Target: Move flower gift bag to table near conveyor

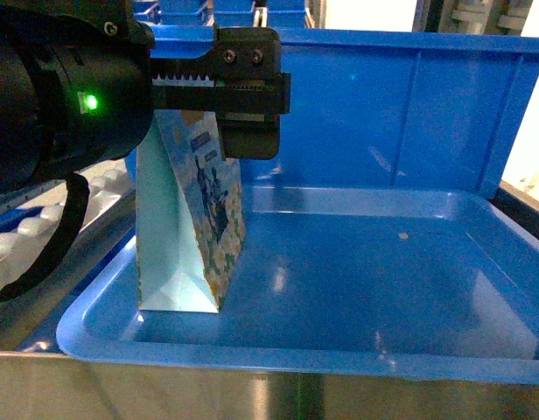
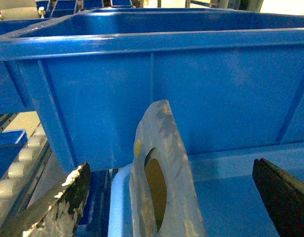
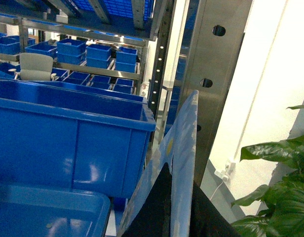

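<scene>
The left pincer (image 1: pixel 245 96) hides the gift bag's (image 1: pixel 192 229) top; the right wrist view crops a second bag (image 3: pixel 179 163).

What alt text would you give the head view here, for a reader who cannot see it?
A flower-printed gift bag stands upright at the left end of a shallow blue tray, with a black gripper at its top edge. A deeper blue bin sits behind the tray, and white conveyor rollers show at far left.
</scene>
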